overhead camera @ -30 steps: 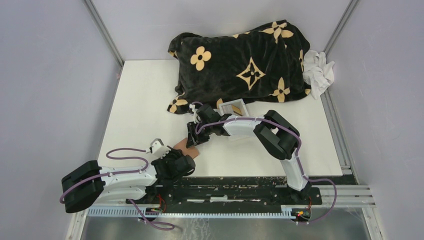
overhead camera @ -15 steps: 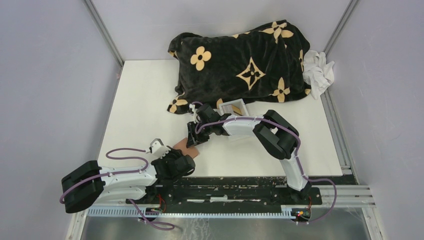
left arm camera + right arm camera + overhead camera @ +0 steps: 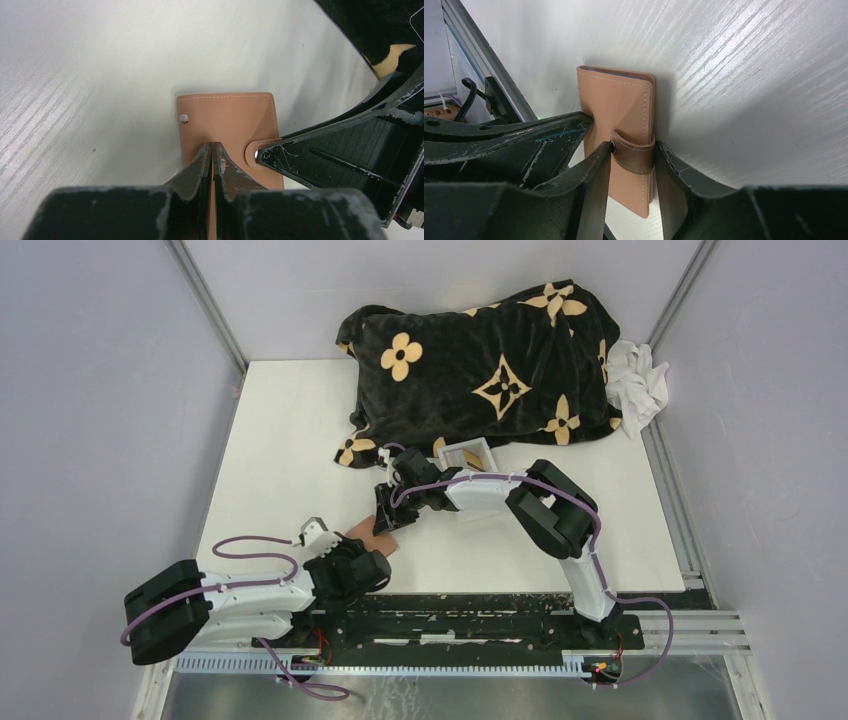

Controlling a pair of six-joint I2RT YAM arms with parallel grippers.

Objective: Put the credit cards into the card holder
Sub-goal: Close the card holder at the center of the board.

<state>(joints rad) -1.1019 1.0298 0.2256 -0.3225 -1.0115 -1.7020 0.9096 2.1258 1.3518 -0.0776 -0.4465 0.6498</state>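
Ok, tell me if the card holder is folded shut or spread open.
Folded shut: the card holder has its covers together, strap wrapped over one edge. Snap fastened: cannot tell.

A large black plush blanket (image 3: pixel 480 365) patterned with tan flowers and diamonds lies heaped across the far side of the white bench (image 3: pixel 290 450). A crumpled white cloth (image 3: pixel 637 385) sits against the blanket's right end. A small clear rectangular plastic tray (image 3: pixel 467 454) rests on the bench, touching the blanket's near edge.
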